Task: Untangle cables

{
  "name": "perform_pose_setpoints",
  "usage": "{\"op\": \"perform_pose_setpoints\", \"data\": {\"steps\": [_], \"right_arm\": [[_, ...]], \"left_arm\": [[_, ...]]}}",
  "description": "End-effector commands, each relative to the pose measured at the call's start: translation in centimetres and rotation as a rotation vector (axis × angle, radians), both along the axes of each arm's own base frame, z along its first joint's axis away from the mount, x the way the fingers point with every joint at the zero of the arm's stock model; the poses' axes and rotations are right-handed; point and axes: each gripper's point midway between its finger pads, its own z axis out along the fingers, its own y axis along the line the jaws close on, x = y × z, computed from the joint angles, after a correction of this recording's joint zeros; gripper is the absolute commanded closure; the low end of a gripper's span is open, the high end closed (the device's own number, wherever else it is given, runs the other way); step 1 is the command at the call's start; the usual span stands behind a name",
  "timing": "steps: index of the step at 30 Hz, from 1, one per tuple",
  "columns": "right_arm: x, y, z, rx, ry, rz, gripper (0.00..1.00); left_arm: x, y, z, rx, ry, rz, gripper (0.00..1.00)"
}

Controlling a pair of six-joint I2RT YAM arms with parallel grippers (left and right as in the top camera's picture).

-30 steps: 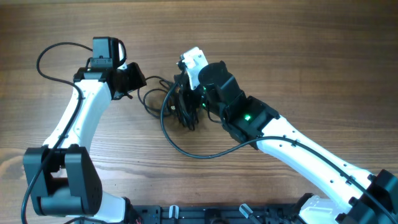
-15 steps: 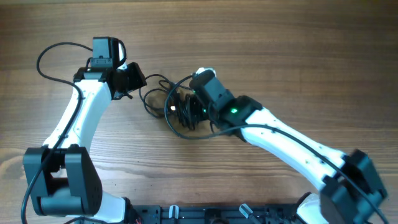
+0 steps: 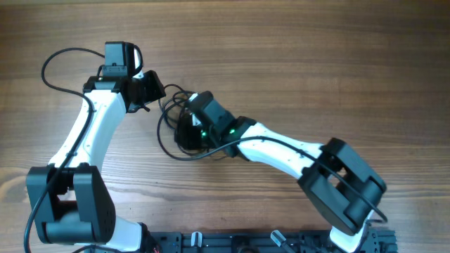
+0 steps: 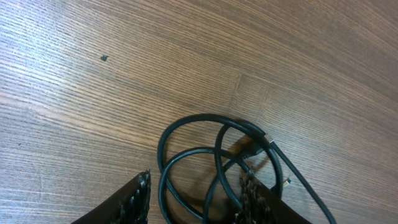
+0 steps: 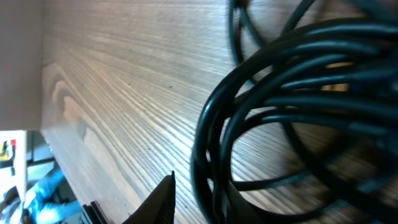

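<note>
Where the wooden worktop (image 3: 316, 49) is seen from overhead, the cables (image 5: 292, 56) are found as a dark knot of loops a little left of its middle, well apart from every edge. The left gripper (image 4: 196, 205) is held at the far-left side of the knot, and its fingers (image 4: 140, 199) are spread apart; several black loops are laid flat on the wood between them, and a small plug end is seen just beside the right-hand finger. No loop is seen to be pinched between them. The right gripper (image 3: 186, 128) is set low over the knot's near side, the arm being stretched in from the worktop's near right corner. From the right wrist both dark fingers are shown, beside a thick sheaf of cords that arches up off the wood close to the lens; whether this gripper is parted or closed on the cords cannot be told. A small dark speck (image 4: 104, 58) is marked on the wood beyond the left gripper.
</note>
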Motion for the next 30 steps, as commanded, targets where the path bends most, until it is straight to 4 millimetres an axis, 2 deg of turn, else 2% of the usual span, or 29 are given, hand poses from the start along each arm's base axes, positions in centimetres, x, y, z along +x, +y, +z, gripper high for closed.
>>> {"op": "perform_pose_setpoints", "data": {"steps": [1,3,7,10,13,16,17,20,25,28,30], "right_arm": [[0.4,0.2,0.1,0.032,0.018,0.005,0.77],[1.2,0.0,1.3,0.054,0.004,-0.009,0.77],[2.5,-0.6,4.4,0.102,-0.061,-0.020,0.69],[3.6,-1.8,7.0,0.131,-0.105,-0.032,0.60],[4.6,-3.5,8.3,0.127,-0.121,-0.059,0.57],[5.3,-5.4,7.6,0.086,-0.090,-0.095,0.53],[5.6,-6.7,6.6,0.048,-0.055,-0.120,0.53],[6.1,-9.2,4.9,-0.041,-0.019,-0.176,0.51],[5.6,-10.7,3.8,-0.114,-0.025,-0.127,0.43],[5.9,-12.1,2.8,-0.189,-0.021,-0.185,0.47],[5.9,-13.4,2.1,-0.246,0.007,-0.251,0.51]], "left_arm": [[0.5,0.2,0.2,-0.004,-0.006,0.011,0.51],[0.5,0.2,0.1,-0.004,-0.006,0.011,0.51],[0.4,0.2,0.1,-0.004,-0.003,0.011,0.51],[0.1,0.2,0.1,-0.007,0.009,0.009,0.52],[-0.5,-0.9,1.0,-0.062,0.007,-0.024,0.50],[-1.1,-2.8,2.6,-0.142,-0.023,-0.115,0.46],[-1.9,-4.1,3.3,-0.215,-0.009,-0.152,0.44],[-4.0,-5.5,2.9,-0.282,0.076,-0.179,0.40],[-6.6,-8.4,1.8,-0.278,0.178,-0.259,0.32],[-7.4,-10.2,1.7,-0.259,0.187,-0.327,0.31],[-8.0,-10.7,1.2,-0.228,0.224,-0.293,0.32]]}}
